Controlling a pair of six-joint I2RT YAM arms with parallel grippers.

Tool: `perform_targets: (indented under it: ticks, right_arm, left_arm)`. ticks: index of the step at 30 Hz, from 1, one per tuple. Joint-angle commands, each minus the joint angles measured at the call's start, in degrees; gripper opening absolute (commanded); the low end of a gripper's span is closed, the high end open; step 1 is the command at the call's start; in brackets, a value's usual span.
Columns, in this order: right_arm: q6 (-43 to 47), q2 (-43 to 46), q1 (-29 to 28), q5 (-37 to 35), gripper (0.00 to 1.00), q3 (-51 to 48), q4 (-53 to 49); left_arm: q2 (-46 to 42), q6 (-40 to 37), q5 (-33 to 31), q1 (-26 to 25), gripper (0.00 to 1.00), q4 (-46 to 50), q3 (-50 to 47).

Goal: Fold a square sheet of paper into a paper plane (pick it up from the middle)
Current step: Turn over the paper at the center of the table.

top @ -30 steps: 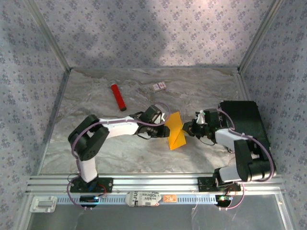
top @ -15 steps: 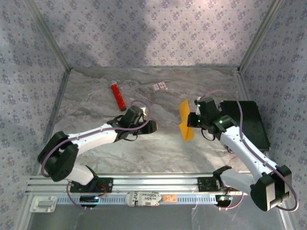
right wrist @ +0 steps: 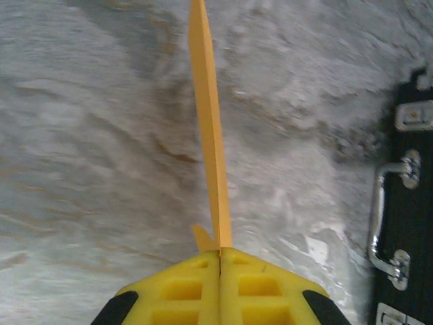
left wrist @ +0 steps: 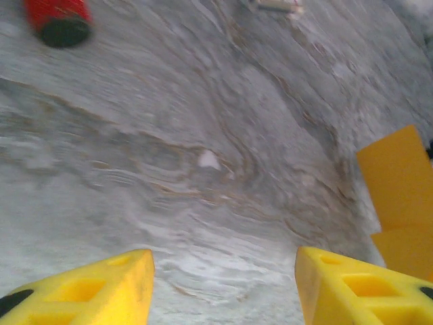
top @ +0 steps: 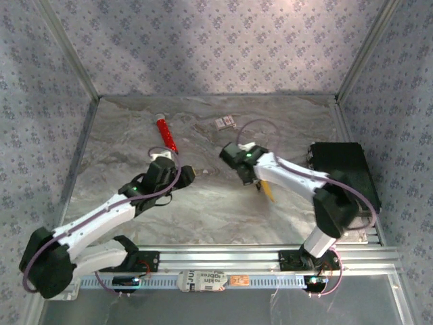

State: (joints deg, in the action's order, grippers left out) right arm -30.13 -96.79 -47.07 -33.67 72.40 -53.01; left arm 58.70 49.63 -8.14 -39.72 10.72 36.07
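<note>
The orange-yellow sheet of paper (right wrist: 208,135), folded flat, stands edge-on and reaches forward from my right gripper (right wrist: 220,254), which is shut on its near end. From above, a strip of the paper (top: 268,191) shows below the right forearm, by the right gripper (top: 256,181) at mid-table. I cannot tell whether it has the shape of a paper plane. My left gripper (top: 186,175) hovers to the left of it, apart from it. Its yellow fingers (left wrist: 101,291) stand open over bare table. In the left wrist view the paper (left wrist: 399,196) sits at the right edge.
A red tube (top: 166,135) lies at the back left, also seen as the red tube (left wrist: 59,17). A small white card (top: 225,122) lies behind the middle. A black case (top: 342,169) with metal latches stands at the right, close beside the right arm.
The left gripper has let go of the paper, opened and drawn back to the left. The right arm has risen a little and turned with the paper in its grip.
</note>
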Motion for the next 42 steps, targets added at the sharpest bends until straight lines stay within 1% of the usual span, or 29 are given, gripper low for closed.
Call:
perform_targets:
  ticks: [1,4,6,9,10,11,13,14,17,18,21,23,26,28,32,36,42]
  right_arm:
    - [-4.1,-8.3,-4.8,-1.8,0.07,7.0,-2.7]
    - [-4.4,-15.4,-7.8,1.2,0.09,13.2,-2.5]
    - [-4.5,-18.5,-8.6,4.4,0.1,16.1,-1.5]
    - [-4.6,-18.9,-8.0,13.0,0.13,16.5,4.0]
    - [-4.5,-17.8,-7.5,16.6,0.15,15.4,6.8]
    - [-4.6,-15.8,-6.7,19.7,0.2,13.6,10.1]
    - [-4.6,-11.2,-4.5,26.4,0.34,8.8,17.2]
    - [-4.7,-8.4,-3.0,29.5,0.39,5.6,21.4]
    - [-5.4,-0.2,2.6,38.9,0.43,-4.5,30.7]
    - [-6.5,1.8,4.2,41.6,0.42,-8.3,33.3]
    - [-9.8,9.8,11.4,47.6,0.35,-20.2,41.5]
    - [-11.6,14.2,16.6,52.3,0.3,-27.8,46.5]
    - [-13.4,18.3,22.8,58.8,0.24,-35.4,51.7]
    - [-13.4,19.7,24.9,60.8,0.22,-38.2,53.3]
    - [-12.7,18.4,25.7,65.1,0.16,-39.1,55.1]
    - [-13.0,14.2,25.3,68.3,0.12,-37.6,58.0]
    - [-12.8,7.3,24.4,70.7,0.11,-34.1,59.4]
  left_arm:
    - [-4.4,1.0,-7.7,0.6,0.57,7.4,-0.2]
    - [-7.5,0.9,-8.8,0.9,0.57,9.6,-0.5]
    - [-8.4,1.0,-8.8,1.0,0.57,10.5,-0.5]
    - [-8.8,0.9,-8.0,1.0,0.57,11.1,-0.3]
    - [-8.7,0.8,-7.4,1.1,0.57,11.1,-0.4]
    - [-8.5,0.8,-6.7,1.1,0.57,10.8,-0.3]
    - [-7.5,0.0,-4.8,1.2,0.57,9.8,-0.4]
    - [-6.3,-0.6,-3.8,1.2,0.57,9.6,0.1]
    - [-0.5,-3.2,0.2,1.4,0.57,9.7,2.5]
    - [1.7,-4.0,2.0,1.4,0.57,9.5,3.3]
    - [9.2,-5.4,9.8,1.4,0.52,7.2,5.9]
    - [14.0,-4.8,15.5,1.4,0.49,3.5,6.7]
    - [19.3,-2.4,21.5,1.3,0.47,-2.6,6.9]
    - [22.1,-1.2,23.8,1.2,0.47,-5.1,7.1]
    - [27.1,0.1,27.7,1.2,0.47,-7.5,8.9]
    - [29.9,1.2,28.9,0.8,0.47,-8.6,10.2]
    - [32.5,3.9,30.7,0.7,0.47,-12.0,10.0]
